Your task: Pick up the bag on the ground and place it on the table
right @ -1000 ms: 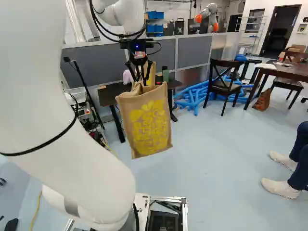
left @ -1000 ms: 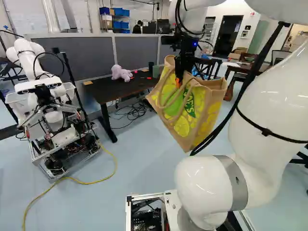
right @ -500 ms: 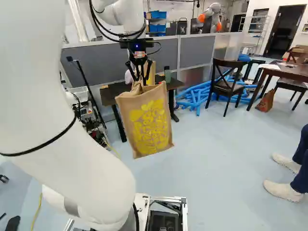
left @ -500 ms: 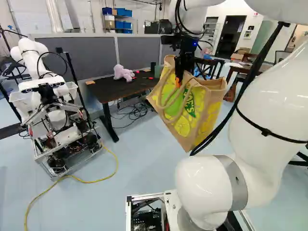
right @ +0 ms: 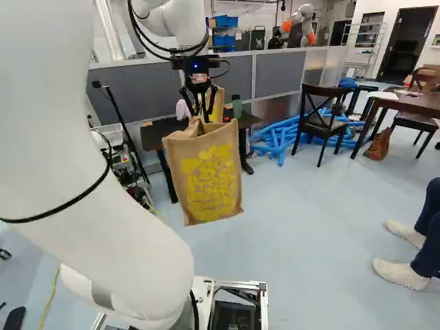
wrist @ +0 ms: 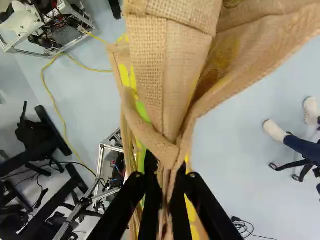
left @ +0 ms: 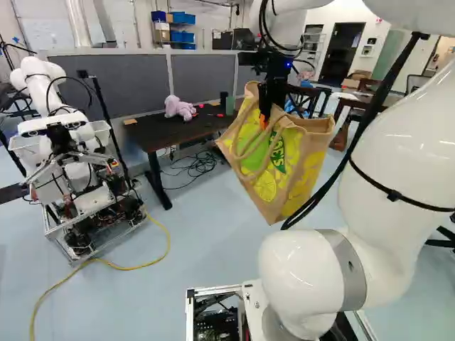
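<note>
We have the bag [left: 274,170] in the air, above the floor [right: 302,213] and in front of the dark surface [left: 160,136]. Our jaws are closed on the gathered cloth near its mouth, which the wrist view shows pinched between them from both sides; the loops of the handles [left: 250,145] hang free. So we judge that the picking up is done, and that the step in hand is the carrying.

We take the dark surface as the goal, though a brown surface [right: 416,103] stands at the right of the right base view, and we cannot be sure which is meant. For the dark one, the next move should be forward, by the base or by the arm [left: 398,170], and somewhat toward the toy [left: 179,107]. The bag hangs long, so it probably needs more height first, or its bottom may catch on the near edge. Then we should lower it beside the toy, without pushing the toy or the green cup [right: 237,107], and open the jaws only when the bottom is well supported, because the soft cloth may fold and tip.
</note>
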{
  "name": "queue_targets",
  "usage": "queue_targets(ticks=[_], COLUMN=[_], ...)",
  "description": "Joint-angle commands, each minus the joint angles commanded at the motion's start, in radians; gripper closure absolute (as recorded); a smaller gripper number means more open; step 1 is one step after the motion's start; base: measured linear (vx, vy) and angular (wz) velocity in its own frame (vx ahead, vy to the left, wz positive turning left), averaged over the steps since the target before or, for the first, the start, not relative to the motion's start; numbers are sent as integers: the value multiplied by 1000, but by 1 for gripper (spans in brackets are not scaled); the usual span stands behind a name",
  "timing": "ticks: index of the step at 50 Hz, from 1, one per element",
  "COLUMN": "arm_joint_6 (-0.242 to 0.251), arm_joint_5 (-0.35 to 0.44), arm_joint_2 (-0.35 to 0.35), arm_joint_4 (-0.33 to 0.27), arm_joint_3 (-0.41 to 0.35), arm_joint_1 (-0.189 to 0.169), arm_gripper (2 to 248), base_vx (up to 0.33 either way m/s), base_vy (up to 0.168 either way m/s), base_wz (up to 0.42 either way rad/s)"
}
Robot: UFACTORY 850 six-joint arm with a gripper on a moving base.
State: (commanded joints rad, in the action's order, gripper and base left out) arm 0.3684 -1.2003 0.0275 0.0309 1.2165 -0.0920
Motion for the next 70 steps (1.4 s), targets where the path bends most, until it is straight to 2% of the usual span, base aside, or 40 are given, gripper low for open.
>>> queue_targets(ticks=[32, 54, 70], arm_joint_6=[0, 0, 0], arm_joint_5=[0, 0, 0], arm_joint_2=[0, 0, 0], arm_joint_4=[0, 0, 0], arm_joint_3=[0, 0, 0], arm_joint_1=[0, 0, 0], arm_gripper=[224, 224, 224], base_vx=[124, 210, 215], base_vy=[-175, -42, 41], base_wz=[41, 246, 249])
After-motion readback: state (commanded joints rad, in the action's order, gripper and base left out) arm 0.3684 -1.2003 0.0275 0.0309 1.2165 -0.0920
